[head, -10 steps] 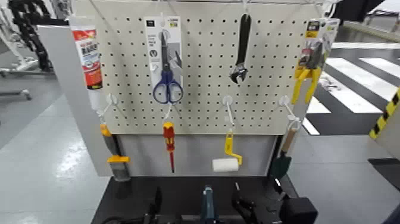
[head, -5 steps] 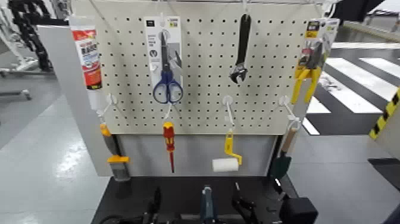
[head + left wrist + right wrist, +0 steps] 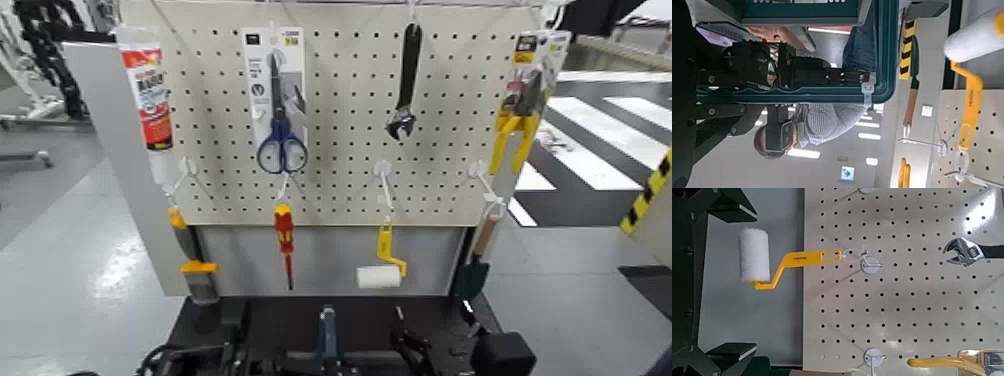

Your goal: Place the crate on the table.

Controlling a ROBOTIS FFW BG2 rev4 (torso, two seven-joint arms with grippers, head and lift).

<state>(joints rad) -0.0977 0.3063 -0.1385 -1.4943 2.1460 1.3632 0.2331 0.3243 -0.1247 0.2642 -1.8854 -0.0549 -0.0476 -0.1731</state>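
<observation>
Right gripper [image 3: 412, 350] was raised facing the pegboard, near the paint roller. Its fingers [image 3: 731, 205] were spread wide with nothing between them, so I'd guess it wasn't carrying anything. The left gripper [image 3: 232, 352] sat tight against the crate's side, probably steadying it, but honestly I couldn't tell its grip. The crate was down at the desk's near edge, below the pegboard [image 3: 340, 120] and its paint roller [image 3: 754, 257]. Whether it was fully resting there, no idea.
</observation>
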